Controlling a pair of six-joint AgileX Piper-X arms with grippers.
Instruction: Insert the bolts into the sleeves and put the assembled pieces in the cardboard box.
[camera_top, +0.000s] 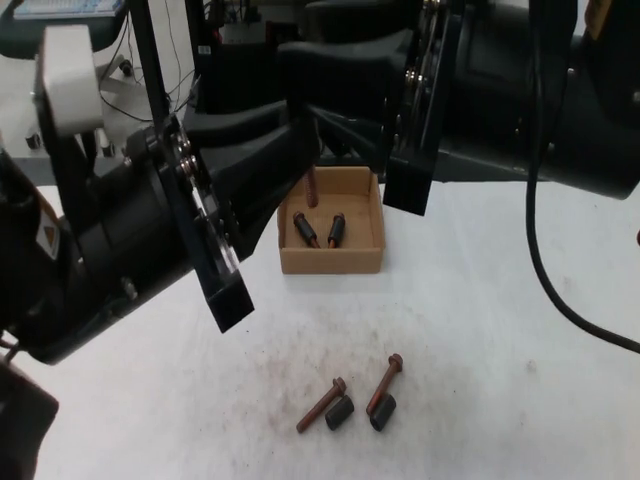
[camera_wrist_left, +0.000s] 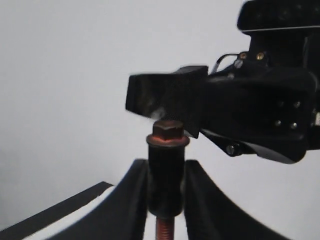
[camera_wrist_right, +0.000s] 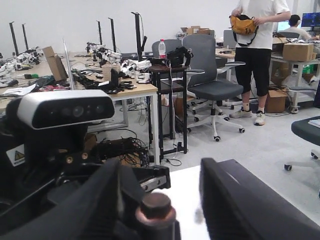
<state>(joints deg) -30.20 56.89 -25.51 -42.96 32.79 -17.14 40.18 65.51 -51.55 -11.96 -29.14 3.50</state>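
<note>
Bolt in sleeve: a copper-coloured bolt (camera_wrist_left: 167, 131) runs through a black sleeve (camera_wrist_left: 165, 175), with the hexagonal head just past one end and the thread showing at the other.
Left side: the left gripper (camera_wrist_left: 166, 165) is pressed onto the sleeve from both sides.
Right side: the right gripper (camera_wrist_right: 162, 172) is spread wide, one finger on either side of the bolt head and neither touching it.
Place: the pair is held between the two arms, by the far left corner of the cardboard box (camera_top: 330, 262) in the high view.
Box: two assembled pieces (camera_top: 305, 230) (camera_top: 336, 230) lie inside, side by side.
Bench: on the white bench (camera_top: 480, 330), nearer the camera, lie two loose bolts (camera_top: 320, 405) (camera_top: 385, 383), each just beside a loose sleeve (camera_top: 340, 412) (camera_top: 382, 412).
In the way: the grippers' dark fingers cover the sleeve and bolt head in the high view.
</note>
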